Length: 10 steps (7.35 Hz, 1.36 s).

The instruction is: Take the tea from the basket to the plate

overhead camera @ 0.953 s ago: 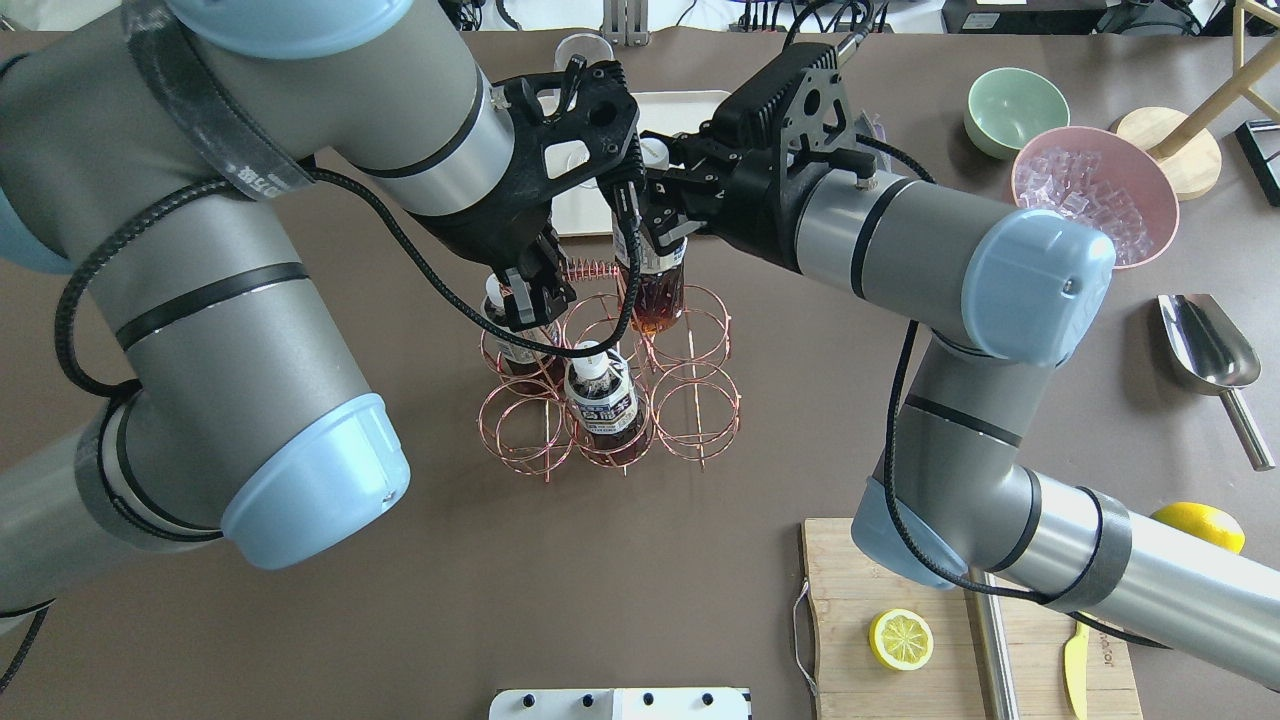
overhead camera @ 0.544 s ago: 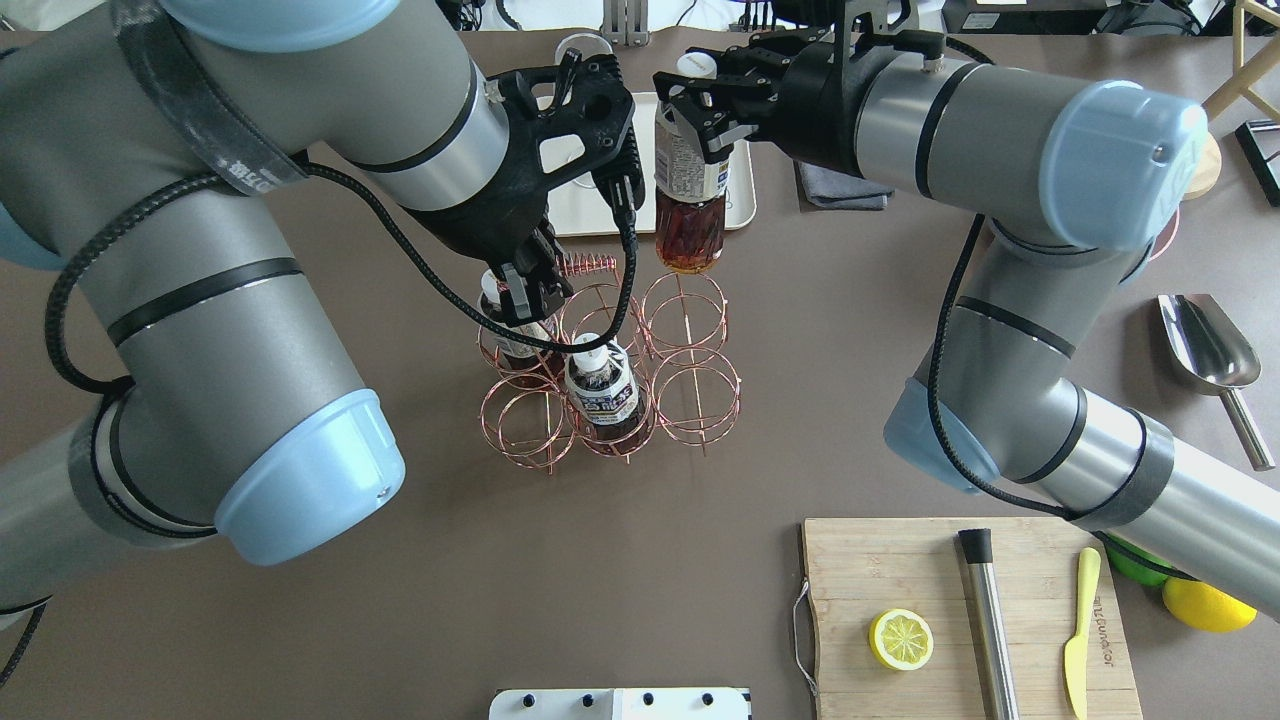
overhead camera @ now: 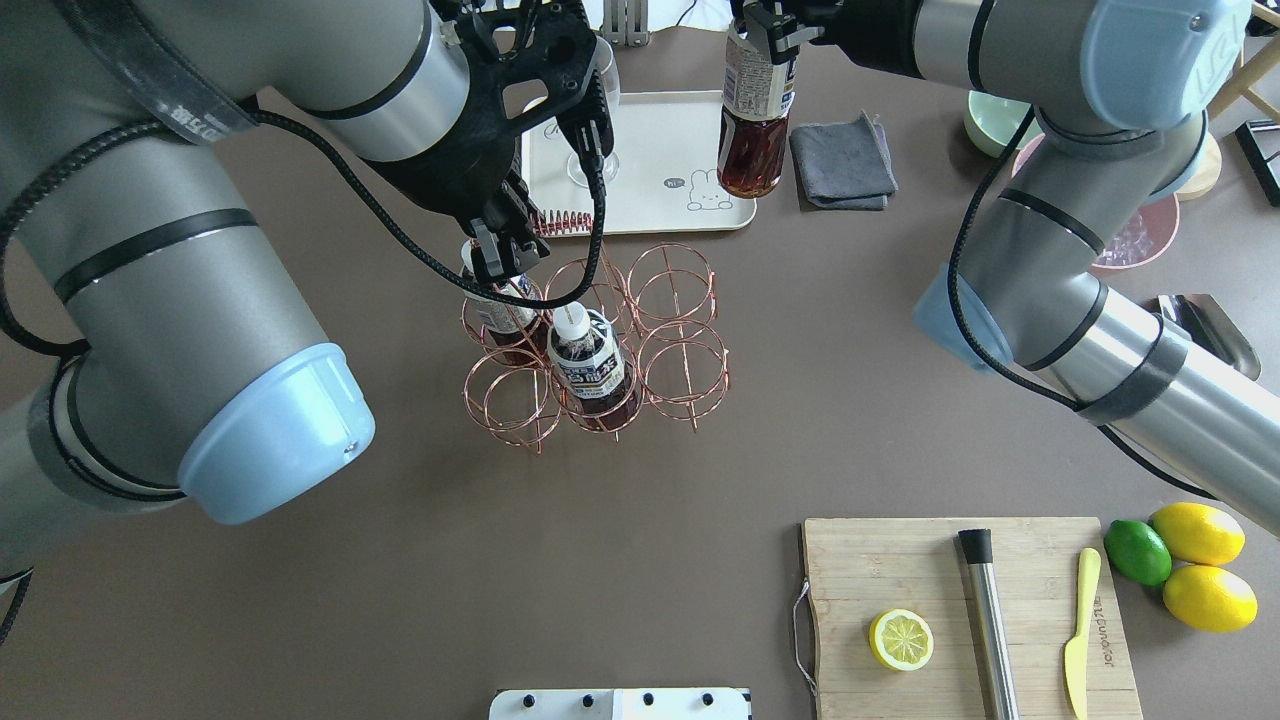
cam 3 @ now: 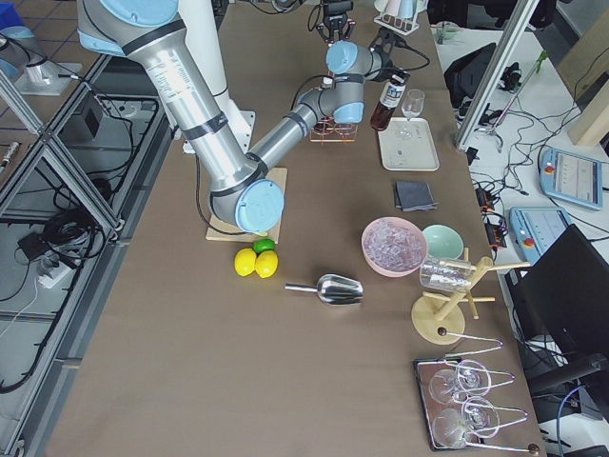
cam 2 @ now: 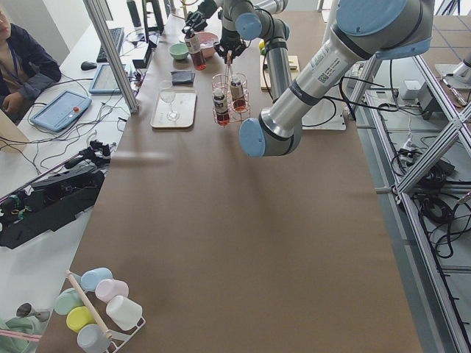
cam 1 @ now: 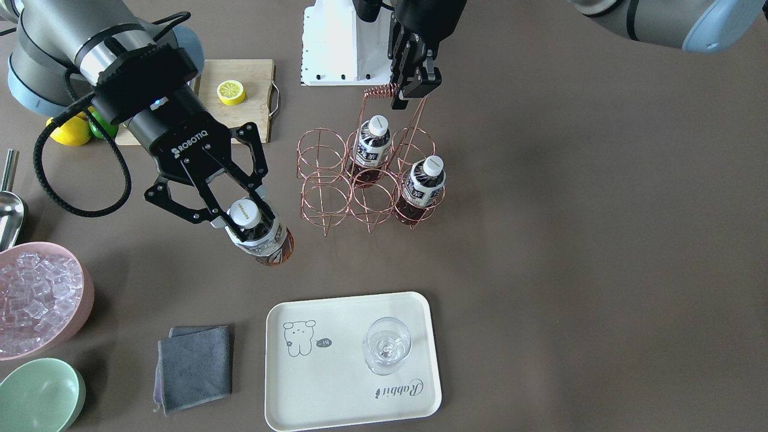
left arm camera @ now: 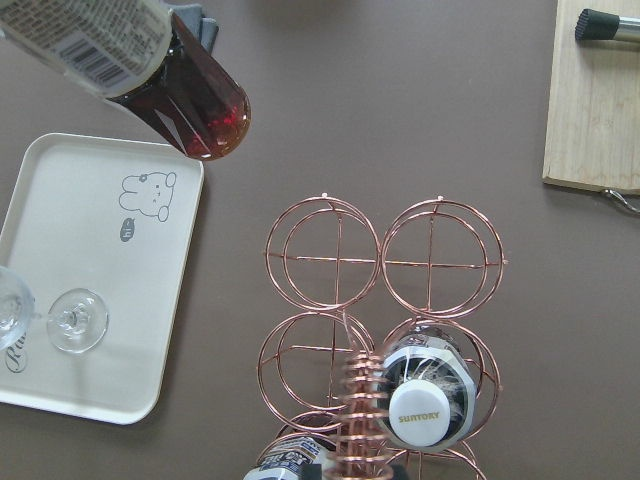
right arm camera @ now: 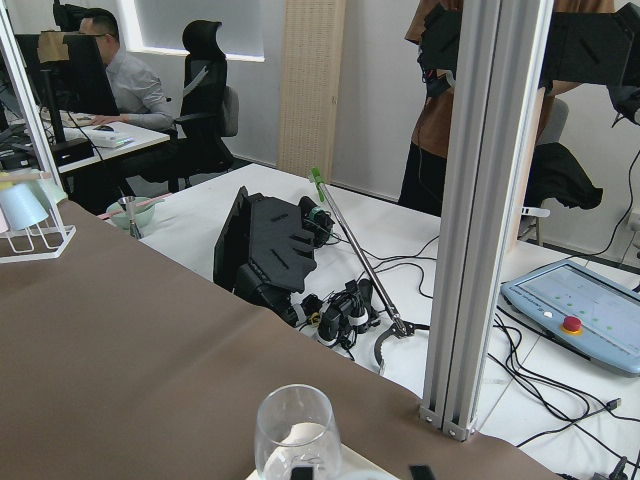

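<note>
My right gripper [cam 1: 245, 217] is shut on the neck of a tea bottle [cam 1: 264, 243] with a white cap and holds it in the air between the basket and the plate. In the overhead view this bottle [overhead camera: 752, 140] hangs by the plate's right edge. The plate [cam 1: 336, 390] is a cream tray with a bear drawing and holds a clear glass [cam 1: 387, 345]. My left gripper [cam 1: 411, 90] is shut on the coil handle of the copper wire basket [cam 1: 327, 201]. Two tea bottles [cam 1: 372, 144] [cam 1: 423, 186] stand in the basket.
A folded grey cloth [cam 1: 195, 366] lies beside the plate. A pink bowl of ice [cam 1: 36, 300] and a green bowl [cam 1: 39, 393] stand beyond it. A cutting board [overhead camera: 900, 570] with a lemon half, a metal scoop [overhead camera: 1210, 340] and whole citrus [overhead camera: 1200, 570] are on my right.
My right gripper has lifted the tea bottle out of the basket and carried it away from me toward the plate. My left gripper stays on the basket handle.
</note>
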### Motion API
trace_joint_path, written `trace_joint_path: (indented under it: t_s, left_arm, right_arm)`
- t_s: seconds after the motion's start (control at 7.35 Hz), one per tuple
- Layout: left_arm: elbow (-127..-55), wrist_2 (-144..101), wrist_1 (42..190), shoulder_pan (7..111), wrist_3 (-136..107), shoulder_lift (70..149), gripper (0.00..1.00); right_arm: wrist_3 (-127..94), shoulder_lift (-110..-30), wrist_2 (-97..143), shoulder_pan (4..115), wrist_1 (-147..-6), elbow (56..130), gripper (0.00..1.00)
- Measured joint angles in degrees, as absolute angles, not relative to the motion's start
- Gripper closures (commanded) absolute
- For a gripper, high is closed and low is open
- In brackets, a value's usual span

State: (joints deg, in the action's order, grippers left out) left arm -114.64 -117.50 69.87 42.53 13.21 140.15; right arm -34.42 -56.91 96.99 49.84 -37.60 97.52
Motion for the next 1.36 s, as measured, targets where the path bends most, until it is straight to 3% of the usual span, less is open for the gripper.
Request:
trace_joint_path:
  t_s: [0.68,0.95,1.36]
  left_arm:
    - [-114.7,-124.4,67.0,54.1,17.7,138.6,1.0]
    - [-114.7,-128.5,64.5,62.4,24.2,135.4,1.0]
    - [-112.6,-130.3,61.2,73.3,38.7,130.1,1.0]
  right_arm:
    - [-36.0,-44.0,89.0,49.3,-17.9,65.6,1.0]
    - [-35.7,-43.0,83.8,46.6,-11.5,58.0,1.0]
    - [-35.1,-42.8,79.4,44.5,-8.3,54.3,1.0]
